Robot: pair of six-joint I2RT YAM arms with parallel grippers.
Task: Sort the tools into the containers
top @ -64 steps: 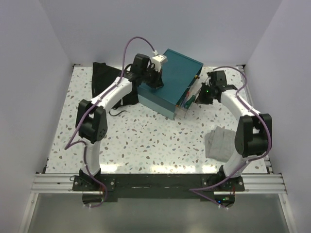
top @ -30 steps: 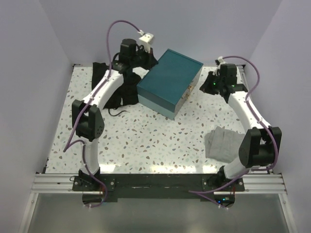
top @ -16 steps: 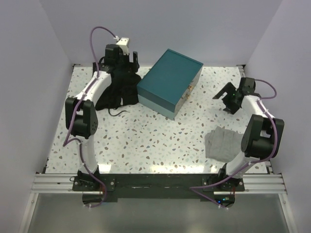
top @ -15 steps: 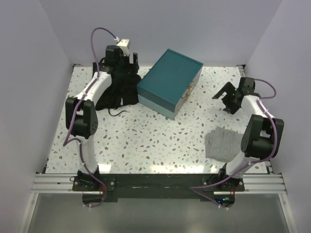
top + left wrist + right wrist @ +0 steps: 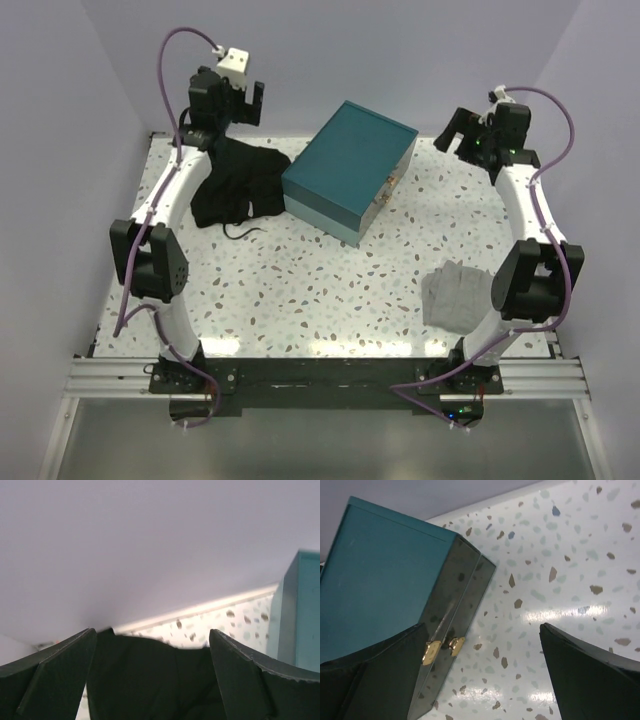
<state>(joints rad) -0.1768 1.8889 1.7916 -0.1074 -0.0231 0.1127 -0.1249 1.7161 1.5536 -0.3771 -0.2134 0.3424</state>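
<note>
- Tools show nowhere: none lies on the table [image 5: 300, 290] and none sits in either gripper. I judge they are already stowed, though no container's inside can be seen.
- Dark-teal case [image 5: 350, 170] stands shut at the far middle of the table, lid down. Its brass clasps [image 5: 440, 648] show on the front wall in the right wrist view; whether they are latched I cannot tell.
- Black bag [image 5: 235, 185] lies slumped just left of the case, touching it or nearly so. Its mouth cannot be read.
- Left gripper [image 5: 240, 103] hangs high above the bag, left of and behind the case. Its fingers [image 5: 50, 675] are spread wide with nothing between them.
- Right gripper [image 5: 455, 130] hovers raised off the right rear corner of the case, its fingers [image 5: 585, 680] likewise wide and empty.
- Step in hand, as I judge it: sorting looks finished or nearly so, with both arms lifted clear of the case. The next move likely calls for a check that nothing is left out, then bringing the arms down.
- Grey cloth [image 5: 455, 295] lies rumpled well to the near right of the case, beside the right arm. It could hide a stray tool, and that arm might brush it when lowering.
</note>
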